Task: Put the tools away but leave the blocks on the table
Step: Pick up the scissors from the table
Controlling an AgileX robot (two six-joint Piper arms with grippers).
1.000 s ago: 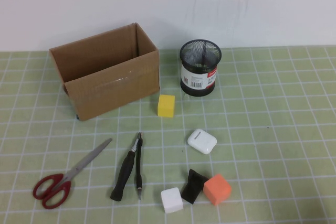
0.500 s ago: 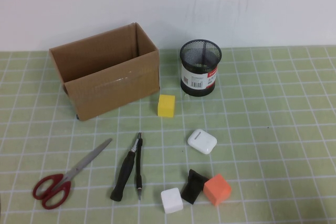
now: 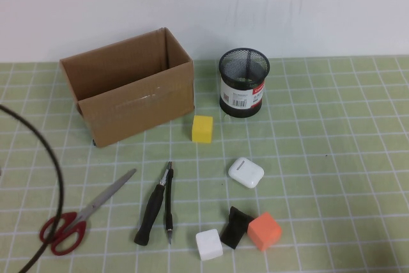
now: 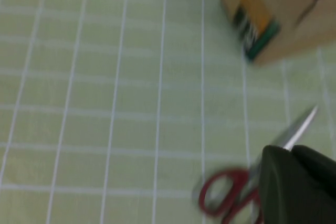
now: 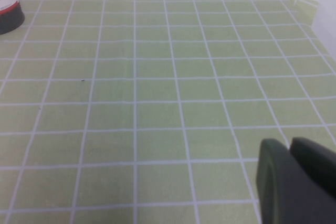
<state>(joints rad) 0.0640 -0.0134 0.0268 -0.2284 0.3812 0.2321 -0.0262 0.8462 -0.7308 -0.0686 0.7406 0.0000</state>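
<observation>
Left claw (image 4: 296,182): closed, nothing between its dark fingers, hovering above the table just over the red-handled steel scissors (image 4: 239,187); the blades run out past the fingertip toward the open brown cardboard box (image 4: 273,11). Of the left arm, the high view catches only a black cable (image 3: 54,177) arcing across the left edge and crossing the scissors' (image 3: 80,215) handles. Right claw (image 5: 296,182): also looks closed, holds nothing, over bare pale green gridded table (image 5: 157,93), with the base of the black mesh pen cup (image 5: 8,6) far off at the edge of its view. Out from the scissors on the table (image 3: 332,158): black-handled screwdriver with metal shaft (image 3: 152,209) and thin black pen-like rod with metal tip (image 3: 169,206) lie side by side, touching or nearly so, near the front centre. Small white cube (image 3: 209,244), a small black object (image 3: 233,227) and small orange cube (image 3: 264,231) sit in a tight row to their right, black one between the cubes and against both. White rounded glossy case (image 3: 246,172) is just behind that row. Small yellow cube (image 3: 202,128) sits in front of the box's (image 3: 128,94) right corner, near the pen cup (image 3: 243,83). All three tools on the table, none in box or cup.
</observation>
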